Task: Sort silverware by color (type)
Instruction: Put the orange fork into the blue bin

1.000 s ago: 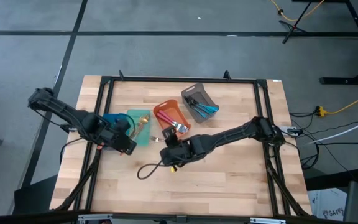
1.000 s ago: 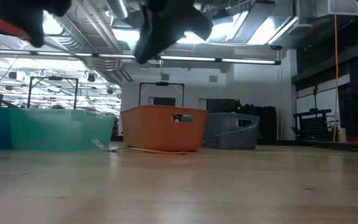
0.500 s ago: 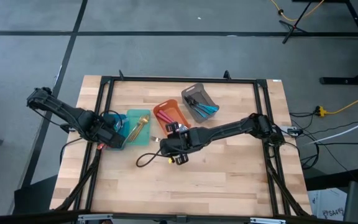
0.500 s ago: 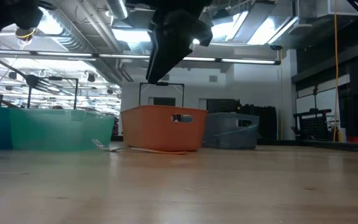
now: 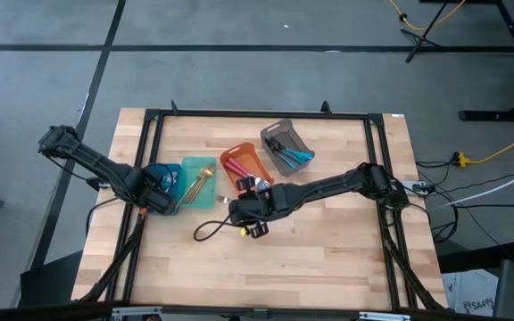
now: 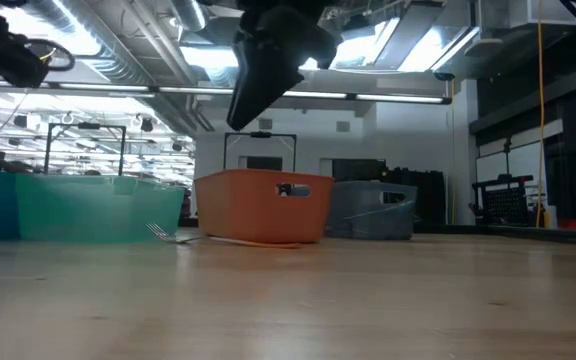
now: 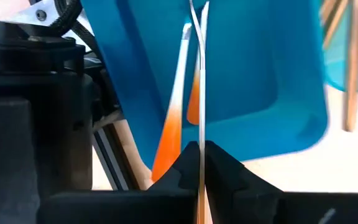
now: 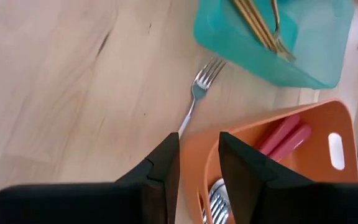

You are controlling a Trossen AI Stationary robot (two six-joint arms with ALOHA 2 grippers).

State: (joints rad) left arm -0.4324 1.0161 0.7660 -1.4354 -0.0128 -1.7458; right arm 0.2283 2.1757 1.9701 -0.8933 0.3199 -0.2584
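Left gripper (image 7: 199, 163) pinched on a slim orange-handled metal utensil (image 7: 199, 74), long axis running straight out from the fingers, above the deep blue plastic bin (image 7: 253, 68). Right gripper (image 8: 197, 163) spread apart over the rim of the orange plastic bin (image 8: 303, 168) holding pink-handled pieces (image 8: 284, 138). Just beside it on the wooden table (image 8: 61, 93), one slim silver-headed fork (image 8: 199, 90), tines toward the teal plastic bin (image 8: 253, 50) of gold utensils (image 8: 260, 22).

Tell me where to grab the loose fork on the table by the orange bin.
Take the fork at its slim neck below the tines, from straight above, fingers across the shaft. It lies flat on the table, and its handle end runs close to the orange bin, leaving little room there.
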